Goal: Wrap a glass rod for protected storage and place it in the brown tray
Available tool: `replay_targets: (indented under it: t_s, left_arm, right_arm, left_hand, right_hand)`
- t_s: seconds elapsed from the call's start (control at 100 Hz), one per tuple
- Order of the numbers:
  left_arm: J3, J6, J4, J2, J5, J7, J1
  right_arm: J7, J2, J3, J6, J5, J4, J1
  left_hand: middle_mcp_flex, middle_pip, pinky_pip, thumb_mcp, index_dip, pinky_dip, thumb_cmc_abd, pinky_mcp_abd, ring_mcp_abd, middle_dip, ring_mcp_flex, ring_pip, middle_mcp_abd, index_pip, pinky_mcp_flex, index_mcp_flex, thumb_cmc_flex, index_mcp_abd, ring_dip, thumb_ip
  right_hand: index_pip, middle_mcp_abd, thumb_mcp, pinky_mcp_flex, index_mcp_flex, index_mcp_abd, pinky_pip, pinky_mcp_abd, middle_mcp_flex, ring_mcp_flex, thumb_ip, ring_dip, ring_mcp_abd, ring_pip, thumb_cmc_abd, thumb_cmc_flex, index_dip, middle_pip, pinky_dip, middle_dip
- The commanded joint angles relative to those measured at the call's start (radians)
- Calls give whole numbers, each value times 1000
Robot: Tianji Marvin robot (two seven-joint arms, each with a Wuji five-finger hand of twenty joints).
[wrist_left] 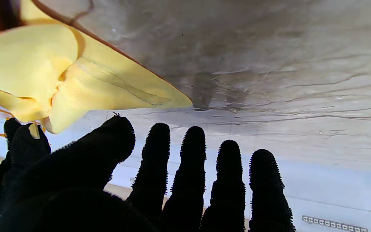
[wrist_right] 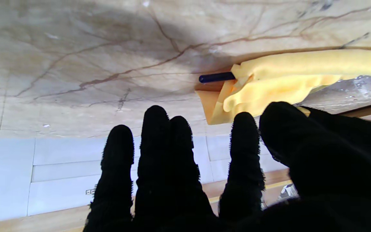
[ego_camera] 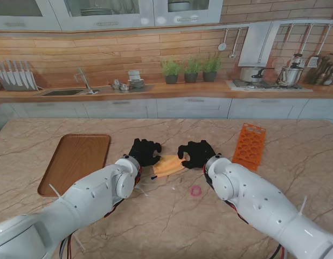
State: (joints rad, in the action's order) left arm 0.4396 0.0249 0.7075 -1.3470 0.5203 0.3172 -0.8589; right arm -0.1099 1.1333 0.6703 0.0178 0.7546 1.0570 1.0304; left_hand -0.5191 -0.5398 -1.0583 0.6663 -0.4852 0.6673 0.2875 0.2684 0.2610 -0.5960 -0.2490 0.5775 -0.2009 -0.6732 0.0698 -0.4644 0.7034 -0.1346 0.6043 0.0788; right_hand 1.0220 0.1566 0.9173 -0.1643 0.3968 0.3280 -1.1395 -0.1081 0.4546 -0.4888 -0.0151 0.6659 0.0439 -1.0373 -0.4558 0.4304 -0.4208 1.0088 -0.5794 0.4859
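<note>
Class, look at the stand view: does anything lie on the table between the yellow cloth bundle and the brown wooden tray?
Only a dark blue pen does, sticking out of the cloth. The yellow cloth bundle lies between both hands; bare marble separates it from the brown wooden tray to its left, apart from the pen and the left hand beside it.

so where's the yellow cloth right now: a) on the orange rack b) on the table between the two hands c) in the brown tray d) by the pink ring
b: the yellow cloth lies on the marble table between the left hand and right hand, while the brown tray holds nothing.
</note>
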Motion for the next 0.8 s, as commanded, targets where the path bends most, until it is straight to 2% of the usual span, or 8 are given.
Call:
replay_targets:
  t_s: [0.0,0.24,0.3,0.35,0.37,0.5,0.61,0.79]
  left_arm:
    - [-6,23,13,-11,1,-24,6]
    - [-98,29,-29,-19,41,-65,39]
    - [-116,24,-42,-24,47,-67,45]
    - [-132,21,-46,-24,57,-71,49]
    - [-138,19,-48,-24,60,-73,51]
    - [-171,4,-46,-20,76,-97,58]
    - [-201,-10,-50,-18,96,-105,64]
    - [-207,-26,-61,-20,112,-71,59]
  right_arm:
    - [3,4,-6,-4,-4,0,-4]
    - [3,3,-4,-8,-5,0,-2]
    - [4,2,-1,-8,-4,3,1]
    - [5,1,2,-7,-2,6,3]
    - [5,1,3,-7,-1,7,4]
    - [7,-1,10,-7,0,13,10]
    - [10,-2,16,-8,1,19,16]
    - [19,-11,42,-6,17,47,39]
  left_hand:
    - [27,20,22,7,16,-11,11,0,22,12,27,-12,-22,41,23,-34,-26,-27,1,-32]
    - [34,30,40,76,2,-16,130,6,26,15,31,-19,-22,4,25,-136,-28,-48,1,-22]
    - [24,25,51,114,-9,-19,198,11,27,13,23,-22,-20,-36,24,-167,-6,-44,-1,24]
    - [18,21,51,129,-19,-18,242,12,27,12,19,-22,-15,-72,24,-186,18,-36,-1,40]
    - [14,20,52,147,-12,-18,261,12,26,12,16,-24,-15,-95,24,-184,19,-34,-2,57]
    - [-9,7,52,172,-21,-17,363,12,22,8,1,-27,-4,-257,24,-193,86,-14,-3,96]
    - [-44,-16,53,220,-95,-17,369,18,16,0,-22,-20,7,-426,19,-198,117,18,-1,93]
    - [-51,-64,45,277,-166,-12,333,11,15,-32,-35,7,19,-509,2,-120,90,3,11,71]
  right_hand:
    - [24,13,20,10,16,25,-11,2,-16,17,-36,-1,0,-2,-20,18,14,-3,-1,-5]
    - [31,14,21,11,19,24,-10,1,-16,16,-38,-1,1,-2,-23,16,22,-3,-2,-6]
    - [33,14,22,10,21,21,-11,1,-14,16,-37,-1,1,-3,-25,13,24,-2,-2,-6]
    - [33,14,23,10,22,20,-11,1,-14,16,-37,-1,1,-3,-25,12,25,-2,-2,-6]
    - [34,14,23,10,22,19,-11,1,-14,16,-37,-1,1,-3,-25,11,25,-2,-2,-6]
    - [36,15,23,10,25,13,-11,1,-14,16,-36,-1,1,-3,-26,6,27,-2,-2,-7]
    - [40,15,25,10,30,6,-11,0,-14,16,-35,-2,4,-2,-30,0,27,-2,-2,-7]
    - [44,15,30,8,38,-35,-11,-1,-14,16,-30,-2,4,-1,-31,-17,27,-2,-3,-7]
